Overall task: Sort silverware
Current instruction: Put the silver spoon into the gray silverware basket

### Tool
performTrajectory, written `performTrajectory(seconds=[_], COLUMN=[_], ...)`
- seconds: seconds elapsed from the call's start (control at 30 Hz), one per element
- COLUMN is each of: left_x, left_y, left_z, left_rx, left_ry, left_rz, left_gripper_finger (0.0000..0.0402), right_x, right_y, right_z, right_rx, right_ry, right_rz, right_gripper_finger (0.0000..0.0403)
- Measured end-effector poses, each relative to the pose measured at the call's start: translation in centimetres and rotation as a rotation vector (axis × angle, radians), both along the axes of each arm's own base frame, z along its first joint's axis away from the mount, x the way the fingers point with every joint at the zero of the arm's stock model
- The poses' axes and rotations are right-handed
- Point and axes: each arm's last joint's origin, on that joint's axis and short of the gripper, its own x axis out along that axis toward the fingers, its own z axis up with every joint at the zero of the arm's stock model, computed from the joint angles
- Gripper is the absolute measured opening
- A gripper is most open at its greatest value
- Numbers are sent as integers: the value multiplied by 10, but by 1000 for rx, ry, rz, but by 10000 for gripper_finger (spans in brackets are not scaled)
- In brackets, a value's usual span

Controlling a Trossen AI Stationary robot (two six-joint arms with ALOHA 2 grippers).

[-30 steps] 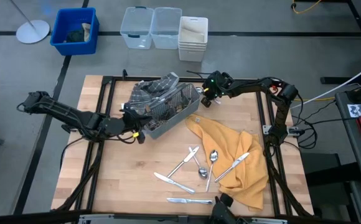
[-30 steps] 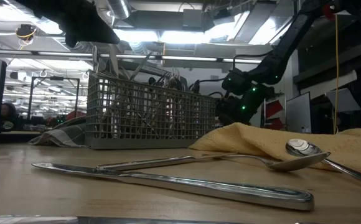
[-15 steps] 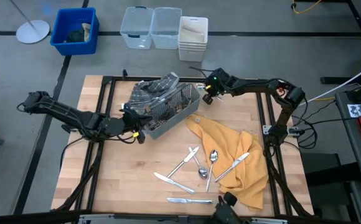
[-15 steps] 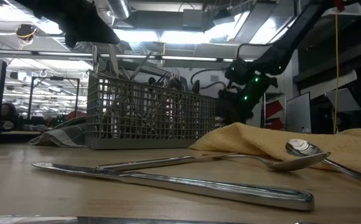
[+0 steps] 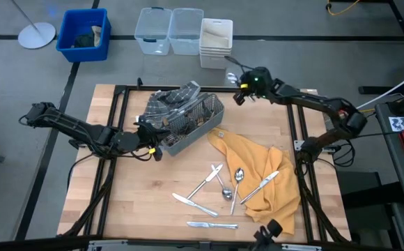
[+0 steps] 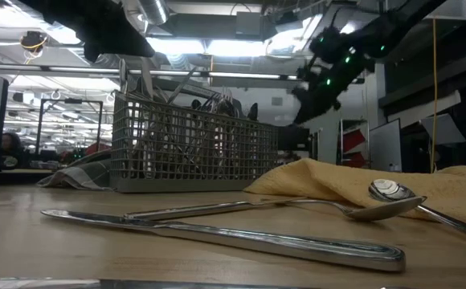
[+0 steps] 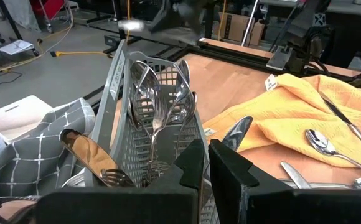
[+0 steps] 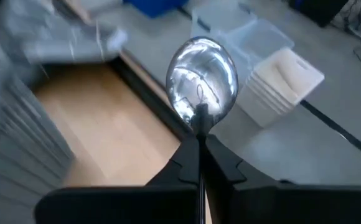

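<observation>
The grey wire-mesh caddy (image 5: 188, 118) stands at the far middle of the table, partly on a grey checked cloth (image 5: 166, 101), with several spoons and forks upright in it (image 7: 159, 106). My left gripper (image 5: 157, 145) is shut above the caddy's near-left end. My right gripper (image 5: 240, 87) is raised over the table's far edge, right of the caddy, and shut on a shiny spoon (image 8: 202, 74). More silverware (image 5: 216, 188) lies on the near half of the table. A knife (image 5: 263, 183) lies on the orange cloth (image 5: 265, 174). My left gripper is above the caddy's rim with its two fingers (image 7: 230, 177) closed, coming roughly level from the table's left side. The caddy stands on the table and the checked cloth. My right gripper pinches the spoon's neck (image 8: 200, 121) just below the bowl between its two fingers. The bowl (image 8: 202, 71) sticks out past the fingertips. The spoon is lifted clear of the caddy and table; its handle is hidden by the gripper.
A blue bin (image 5: 83, 33), two clear bins (image 5: 168, 29) and a white stack (image 5: 216, 42) stand on the floor beyond the far edge. In the low view a knife (image 6: 217, 237) and a spoon (image 6: 378, 201) lie close in front.
My right gripper has risen from the caddy's far-right end and gone toward the table's far edge and right, staying shut on the spoon, which is now lifted clear of the caddy.
</observation>
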Motion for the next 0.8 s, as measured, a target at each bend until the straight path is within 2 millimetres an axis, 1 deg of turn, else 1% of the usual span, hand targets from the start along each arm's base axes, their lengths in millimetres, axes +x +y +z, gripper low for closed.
performTrajectory(seconds=[0.17, 0.3, 0.4, 0.5, 0.7, 0.8], left_x=[0, 0, 0, 0, 1, 2], left_y=[0, 0, 0, 0, 0, 0], left_z=[0, 0, 0, 0, 1, 4], left_rx=[4, 7, 7, 7, 2, -5], left_ry=[2, 4, 4, 4, -13, -42], left_rz=[-1, -2, -2, -2, -2, 3], left_gripper_finger=[15, 15, 15, 15, 15, 15], right_x=[-9, -8, 2, 15, 40, 56], right_y=[13, 22, 33, 48, 84, 101], right_z=[29, 43, 50, 57, 74, 75], right_rx=[23, 79, 87, 55, -106, -177], right_ry=[-161, -298, -378, -441, -562, -634], right_rz=[76, 232, 361, 477, 680, 767], right_gripper_finger=[8, 8, 8, 9, 9, 9])
